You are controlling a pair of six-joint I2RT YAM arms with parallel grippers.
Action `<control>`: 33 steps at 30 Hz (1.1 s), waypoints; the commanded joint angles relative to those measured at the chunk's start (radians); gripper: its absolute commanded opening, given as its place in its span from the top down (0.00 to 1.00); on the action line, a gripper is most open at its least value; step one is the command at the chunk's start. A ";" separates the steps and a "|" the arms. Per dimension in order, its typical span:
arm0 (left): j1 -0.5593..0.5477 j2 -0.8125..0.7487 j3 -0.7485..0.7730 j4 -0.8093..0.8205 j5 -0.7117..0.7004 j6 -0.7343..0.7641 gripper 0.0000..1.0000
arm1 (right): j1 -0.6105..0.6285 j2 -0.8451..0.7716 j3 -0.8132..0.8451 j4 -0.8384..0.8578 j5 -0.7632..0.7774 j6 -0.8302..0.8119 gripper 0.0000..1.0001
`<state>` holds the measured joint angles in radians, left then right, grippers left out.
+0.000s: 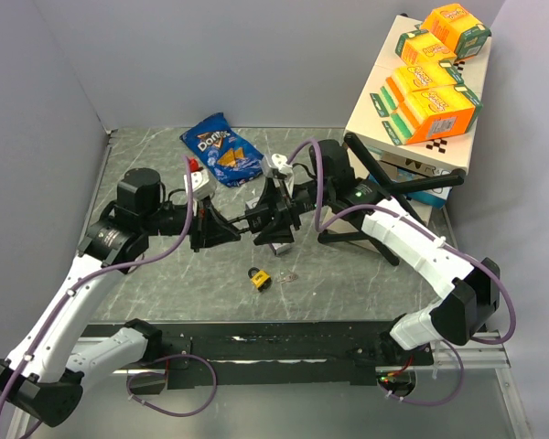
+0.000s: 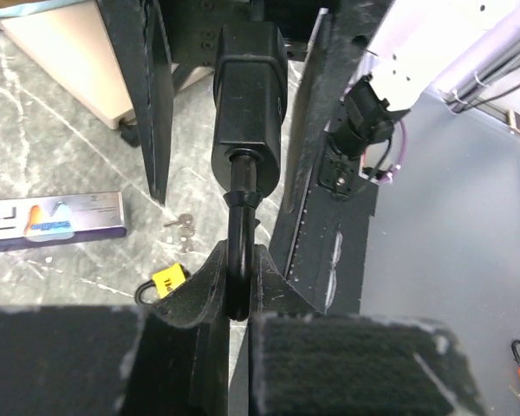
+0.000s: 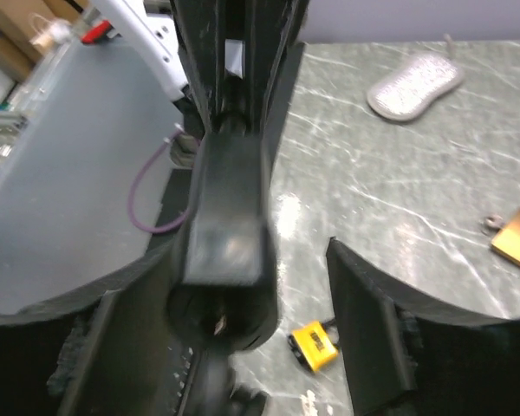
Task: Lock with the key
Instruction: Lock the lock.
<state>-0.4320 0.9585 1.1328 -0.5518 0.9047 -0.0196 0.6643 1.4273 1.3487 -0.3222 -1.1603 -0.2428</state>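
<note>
I see left gripper [image 2: 238,290] clenched on the shackle [image 2: 240,230] of the black padlock [image 2: 250,104], lock up off the table [image 1: 165,274]; right gripper [image 3: 260,260] released, jaws straddling the body, gap on one side. Keys [image 2: 182,224] on table near yellow lock [image 2: 170,281].

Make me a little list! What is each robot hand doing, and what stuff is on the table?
left gripper: shut on the shackle of the black lock
right gripper: open, fingers either side of the black lock's body
black lock: up in the air between the two arms
yellow lock: lying on the table, below the grippers
keys: on the table beside the yellow lock
chip bag: blue, at the far side of the table
</note>
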 commanded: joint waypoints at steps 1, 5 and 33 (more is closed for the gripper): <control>0.027 -0.018 0.030 0.142 0.013 -0.002 0.99 | -0.006 -0.025 0.049 -0.080 -0.006 -0.087 0.23; 0.027 -0.017 0.027 0.138 0.016 0.009 0.99 | -0.005 -0.028 0.056 -0.077 -0.010 -0.084 0.27; -0.001 0.049 0.041 0.145 0.103 0.067 0.99 | 0.057 -0.010 0.061 -0.083 0.011 -0.159 0.66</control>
<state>-0.4252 1.0096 1.1336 -0.5949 0.9524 0.1017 0.6716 1.4273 1.3800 -0.4049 -1.1271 -0.3424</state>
